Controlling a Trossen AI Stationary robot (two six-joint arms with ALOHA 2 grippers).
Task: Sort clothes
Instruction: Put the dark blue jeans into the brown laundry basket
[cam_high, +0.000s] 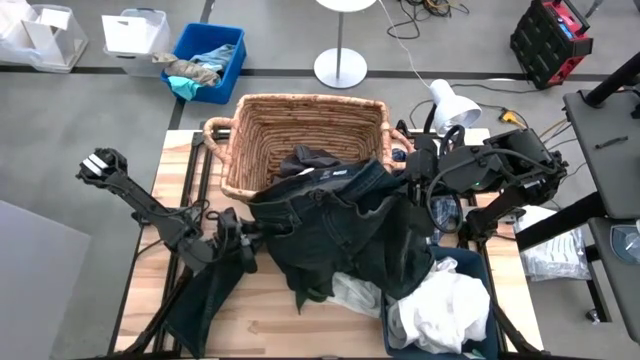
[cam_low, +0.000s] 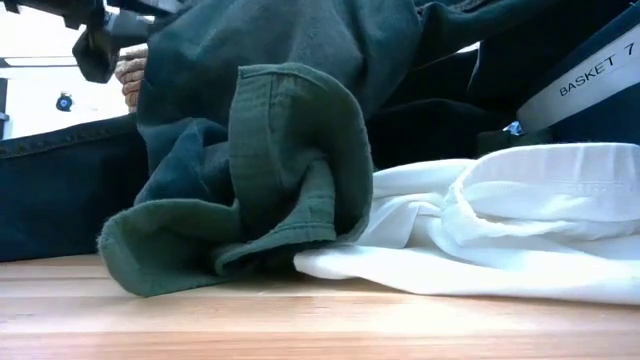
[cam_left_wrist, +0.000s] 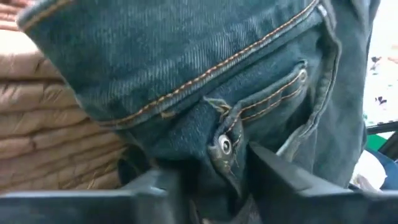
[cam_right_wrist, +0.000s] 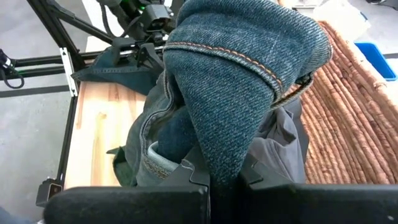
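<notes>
A pair of dark blue jeans (cam_high: 340, 215) hangs spread between my two grippers, over the near rim of the wicker basket (cam_high: 310, 100). My left gripper (cam_left_wrist: 214, 186) is at the jeans' left end (cam_high: 240, 232), closing on denim. My right gripper (cam_right_wrist: 224, 180) is at their far right end (cam_high: 420, 178), shut on denim. A dark green garment (cam_low: 270, 170) lies crumpled on the table under the jeans. A white garment (cam_low: 480, 230) lies beside the green one. My left gripper has a bunched fold of denim (cam_left_wrist: 214, 171) between its two fingers, just below a pocket corner with a metal rivet (cam_left_wrist: 225, 146). The fingers come roughly level from the table's left. The jeans hang past them, raised off the table at this end. My right gripper pinches a folded-over ridge of denim (cam_right_wrist: 224, 158) between its two fingers, below an orange-stitched seam (cam_right_wrist: 236, 59). The fold is several layers thick. It bulges up over the fingers and drapes away toward the basket and the left arm.
A blue bin (cam_high: 470, 262) marked BASKET 7 (cam_low: 590, 75) holds white clothes (cam_high: 445, 310) at the near right. Dark cloth (cam_high: 205, 300) hangs over the near left of the table. Off the table are a blue box of rags (cam_high: 210, 60) and a white lamp (cam_high: 450, 100).
</notes>
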